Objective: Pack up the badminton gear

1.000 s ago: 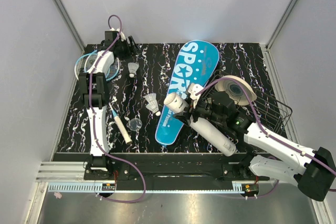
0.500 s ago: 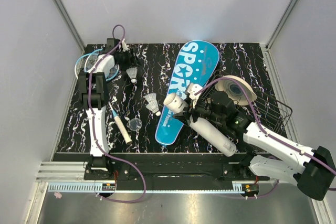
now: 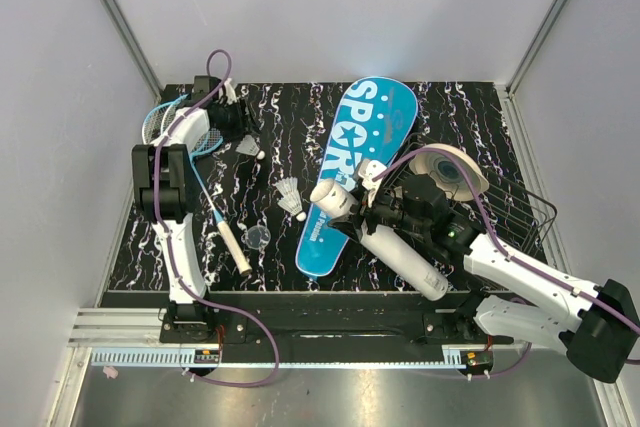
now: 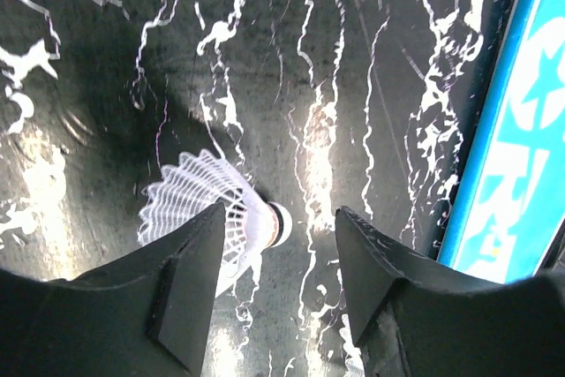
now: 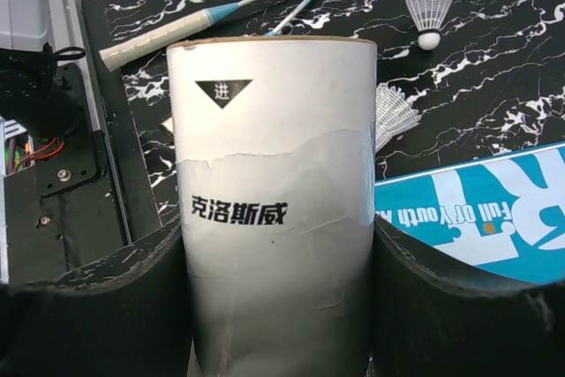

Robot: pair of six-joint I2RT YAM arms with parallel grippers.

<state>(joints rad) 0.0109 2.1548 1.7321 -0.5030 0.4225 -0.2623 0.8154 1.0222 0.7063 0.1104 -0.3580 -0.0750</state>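
- Near shuttlecock point(image 4: 190, 187): it lies on its side on the black marbled table point(image 4: 106, 59). Its cork end sits in the gap of your left gripper point(image 4: 278, 225). The feather skirt fans out past the left-hand finger point(image 4: 185, 289), which overlaps its edge in the wrist view.
- Left gripper: the jaws are apart and straddle the cork. A strip of table shows between the cork and the right-hand finger. You are not clamped on anything here.
- Second shuttlecock point(image 3: 289, 195): it is on the table between your two grippers, just past the far end of the right gripper's load. In the right wrist view it is half hidden behind that load.
- White tube point(image 5: 274, 209): it is clenched across its body in your right gripper point(image 5: 278, 258), with a finger pressed to each side. The black print and a torn label edge face the wrist camera. Its far end reaches out over the cover's middle.
- Blue "SPORT" cover point(image 3: 362, 142): it lies flat on the table, well off to the right of the left gripper. Its middle lies under the tube.
- Rackets point(image 3: 170, 122): the light-blue heads overlap just beside the left gripper, at the table's far left. A white handle point(image 3: 233, 249) points back toward the arm bases.
- Small clear round cap point(image 3: 257, 237): it is on the table between the handle and the cover.
- Black wire basket point(image 3: 525, 209): it sits behind your right gripper at the table's right edge.
- Round woven discs point(image 3: 450, 169): they are at the basket's far-left end. You cannot tell whether they are inside it or leaning on it.
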